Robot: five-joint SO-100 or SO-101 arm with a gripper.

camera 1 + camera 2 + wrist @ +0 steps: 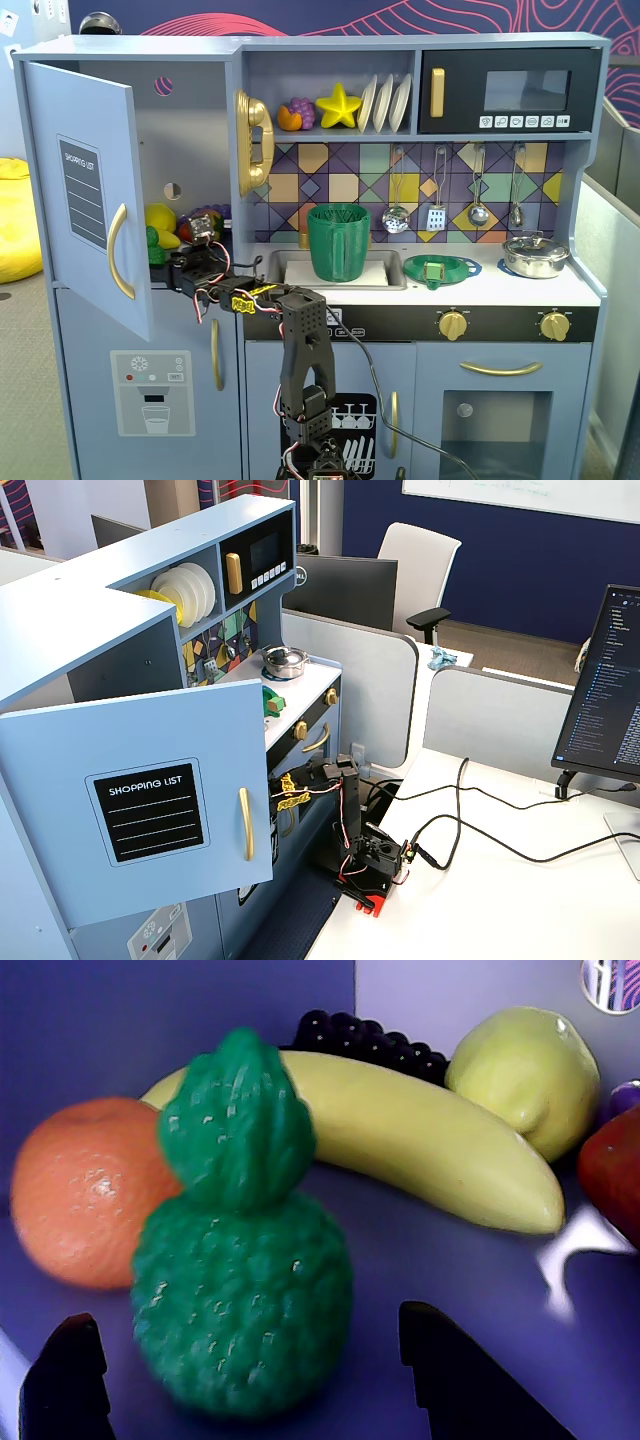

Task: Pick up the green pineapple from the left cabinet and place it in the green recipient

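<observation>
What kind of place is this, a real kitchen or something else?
Probably an office or lab, not a real kitchen. The kitchen is a light-blue toy play set standing beside a white desk, with grey partition panels, an office chair and a computer monitor around it.

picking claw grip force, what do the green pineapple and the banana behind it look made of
Green pineapple: looks like hard moulded plastic, bumpy skin with small glossy highlights. Banana: likely plastic too, smooth satin yellow, no texture. Whether they are hollow cannot be told.
</observation>
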